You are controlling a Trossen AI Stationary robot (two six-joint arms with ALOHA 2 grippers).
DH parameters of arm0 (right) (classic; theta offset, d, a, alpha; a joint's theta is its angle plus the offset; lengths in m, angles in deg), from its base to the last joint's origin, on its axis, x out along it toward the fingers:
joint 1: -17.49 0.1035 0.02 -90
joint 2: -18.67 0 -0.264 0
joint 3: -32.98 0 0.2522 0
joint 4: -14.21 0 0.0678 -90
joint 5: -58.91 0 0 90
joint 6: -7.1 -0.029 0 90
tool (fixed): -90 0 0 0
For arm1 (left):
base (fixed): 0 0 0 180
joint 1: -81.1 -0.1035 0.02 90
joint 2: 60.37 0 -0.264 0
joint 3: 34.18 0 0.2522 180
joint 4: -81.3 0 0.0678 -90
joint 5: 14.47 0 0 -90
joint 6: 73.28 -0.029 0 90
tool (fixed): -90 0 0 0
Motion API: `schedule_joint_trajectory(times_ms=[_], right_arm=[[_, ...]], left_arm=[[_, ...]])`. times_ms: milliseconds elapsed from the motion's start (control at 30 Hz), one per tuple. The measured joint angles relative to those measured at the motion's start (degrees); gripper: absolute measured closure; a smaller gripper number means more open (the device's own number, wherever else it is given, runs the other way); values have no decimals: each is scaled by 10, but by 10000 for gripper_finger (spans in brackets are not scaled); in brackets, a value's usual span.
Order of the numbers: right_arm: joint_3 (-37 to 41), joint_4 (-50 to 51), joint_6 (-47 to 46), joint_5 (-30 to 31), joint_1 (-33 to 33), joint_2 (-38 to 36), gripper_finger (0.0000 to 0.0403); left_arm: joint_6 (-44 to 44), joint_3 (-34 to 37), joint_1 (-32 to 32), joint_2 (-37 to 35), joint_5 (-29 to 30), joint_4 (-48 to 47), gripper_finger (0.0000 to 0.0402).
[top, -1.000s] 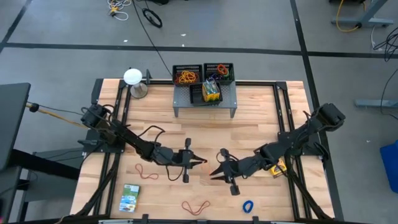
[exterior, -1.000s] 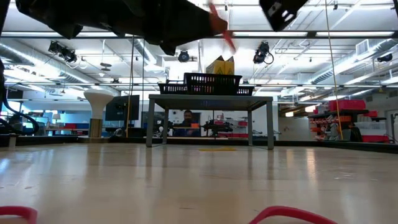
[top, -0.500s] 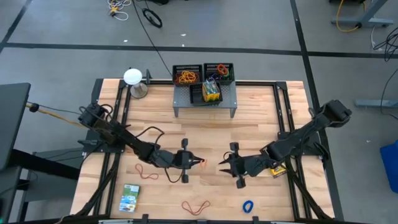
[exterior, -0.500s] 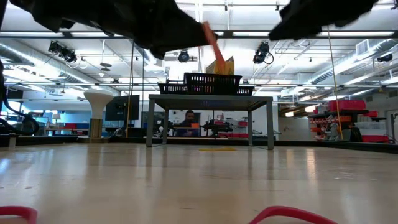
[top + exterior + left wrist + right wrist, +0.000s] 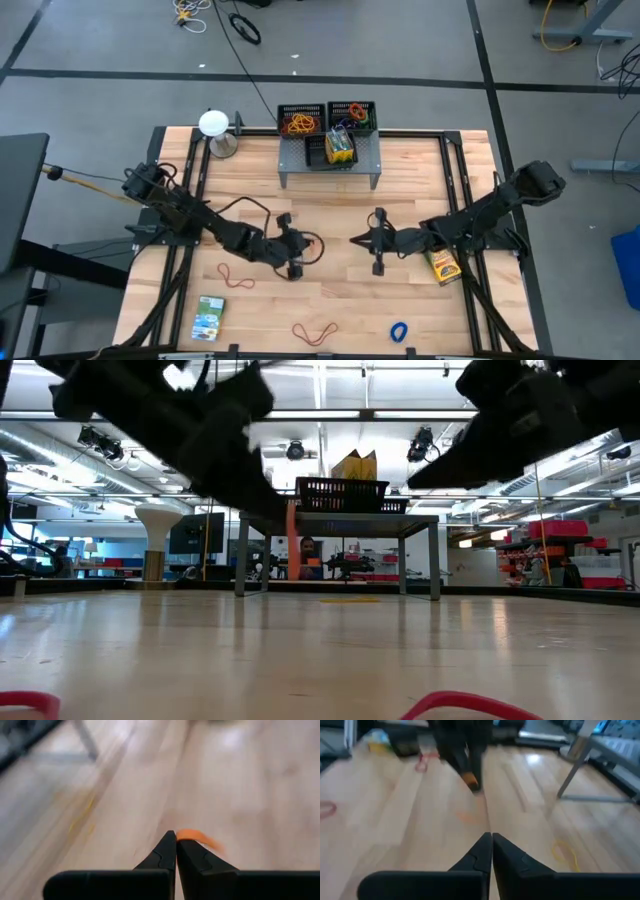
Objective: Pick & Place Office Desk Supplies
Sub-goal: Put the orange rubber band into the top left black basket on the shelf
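Observation:
My left gripper (image 5: 312, 243) is over the middle of the table, shut on an orange rubber band (image 5: 194, 836). In the low view the band (image 5: 292, 526) hangs under its fingers. My right gripper (image 5: 354, 240) faces it from the right across a short gap, shut with nothing between its fingers (image 5: 491, 838). A red band (image 5: 237, 277), an orange band (image 5: 315, 331), a blue band (image 5: 399, 330) and a green-white box (image 5: 209, 317) lie flat near the front edge. A yellow-green box (image 5: 441, 265) lies beside the right arm. Two black mesh trays (image 5: 300, 120) hold more bands. My left gripper pinches the orange band between its two fingertips, and a short end (image 5: 200, 838) sticks out past them. The fingers point toward the table's right, slanting down. The band hangs below them (image 5: 292, 532), clear of the table.
A grey perforated shelf (image 5: 330, 165) stands at the far middle, carrying the trays and a yellow-green box (image 5: 340, 148). A white ball on a stand (image 5: 213, 124) is at the far left. A thin yellow band lies on the wood between the grippers and the shelf.
My right gripper has drawn back from the left one toward the far edge and has shut with nothing in it. My left gripper has tipped downward and shifted slightly toward the far edge. The orange band, high in the low view before, now hangs lower.

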Motion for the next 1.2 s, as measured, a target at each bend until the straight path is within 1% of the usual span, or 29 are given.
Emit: schedule_joint_trajectory(times_ms=[67, 133, 300, 500, 633, 767, 867, 967, 1067, 1200], right_arm=[[0, -15, 2, -2, -5, 0, 392], [0, -15, 3, -3, -6, 0, 398], [0, -17, -8, -2, 0, 0, 392], [0, -16, 5, -2, 2, 0, 397], [0, -15, 6, -2, 2, 0, 398], [0, -13, 6, -2, 2, 0, 391], [0, -13, 5, -2, 2, 0, 389], [0, -13, -8, -2, 2, 0, 388], [0, 1, -14, 0, 8, 0, 388], [0, 45, -15, 0, 27, 0, 389]], left_arm=[[34, 0, -4, 0, -4, -38, 395], [57, 0, -9, 0, -30, -56, 392], [74, 0, -34, 0, -103, -43, 379], [90, 0, -57, 25, -120, -43, 376], [93, 0, -70, 36, -165, -44, 360], [90, 0, -80, 37, -202, -44, 327], [71, 0, -86, 35, -214, -46, 296], [49, -15, -95, 34, -224, -58, 265], [22, -47, -98, 34, -237, -98, 234], [-19, -96, -86, 34, -242, -175, 191]])
